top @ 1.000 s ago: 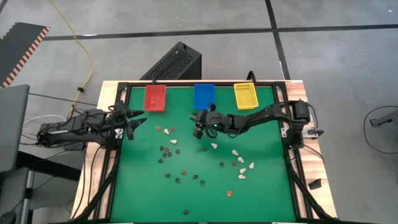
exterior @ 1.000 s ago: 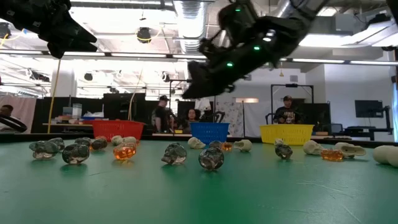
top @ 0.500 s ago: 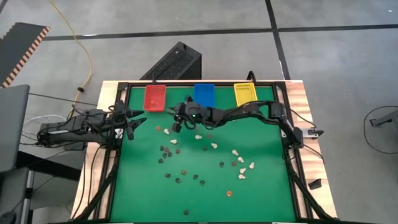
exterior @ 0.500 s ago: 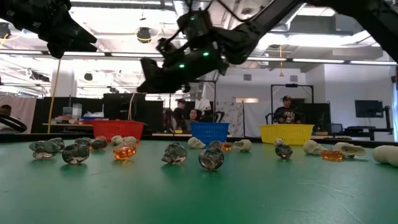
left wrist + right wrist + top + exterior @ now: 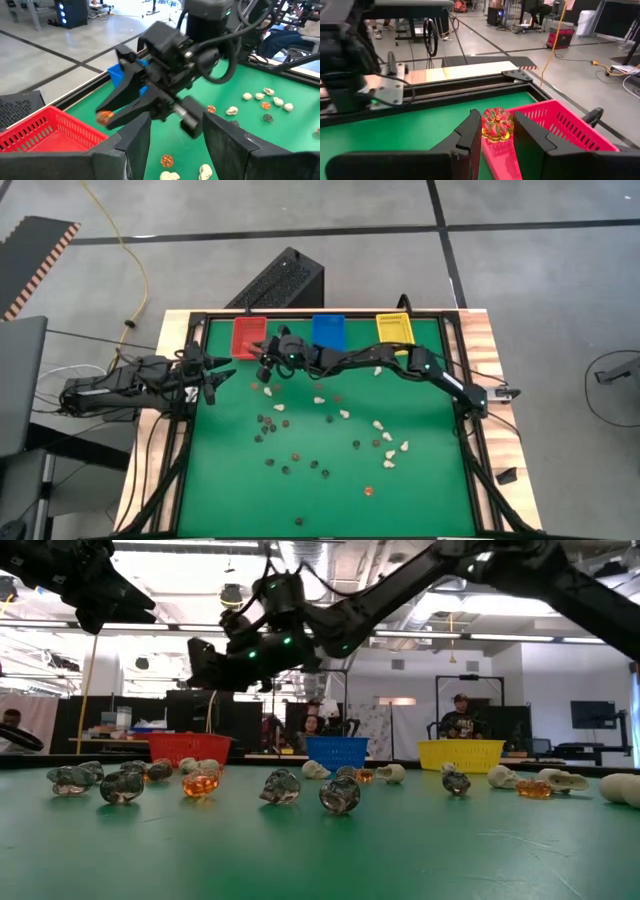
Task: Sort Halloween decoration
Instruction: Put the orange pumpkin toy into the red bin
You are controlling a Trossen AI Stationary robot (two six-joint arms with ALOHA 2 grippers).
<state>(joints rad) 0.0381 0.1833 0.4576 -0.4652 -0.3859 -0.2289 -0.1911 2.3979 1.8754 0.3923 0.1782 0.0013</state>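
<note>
My right gripper [image 5: 265, 362] reaches across the green table to the near right corner of the red bin [image 5: 249, 337]. It is shut on an orange trinket [image 5: 496, 125], also seen as the orange trinket [image 5: 104, 117] in the left wrist view. Many cream-white, black and orange trinkets [image 5: 320, 430] lie loose on the mat, and show as a row of trinkets [image 5: 280, 785] in the low view. My left gripper [image 5: 214, 378] waits open at the table's left edge, its fingers [image 5: 134, 145] holding nothing. My right gripper pinches the orange trinket's two sides [image 5: 490, 131] between its two fingertips. The fingers come nearly level from the table's right side. The trinket is lifted clear of the mat, at the red bin's rim [image 5: 540, 107].
A blue bin [image 5: 327, 332] and a yellow bin [image 5: 394, 332] stand beside the red one along the far edge. A black frame [image 5: 470, 440] borders the mat. People sit in the room beyond the table [image 5: 460, 720].
My right gripper has swept toward the table's left edge, from in front of the blue bin to the red bin, staying shut on the orange trinket and well above the mat.
</note>
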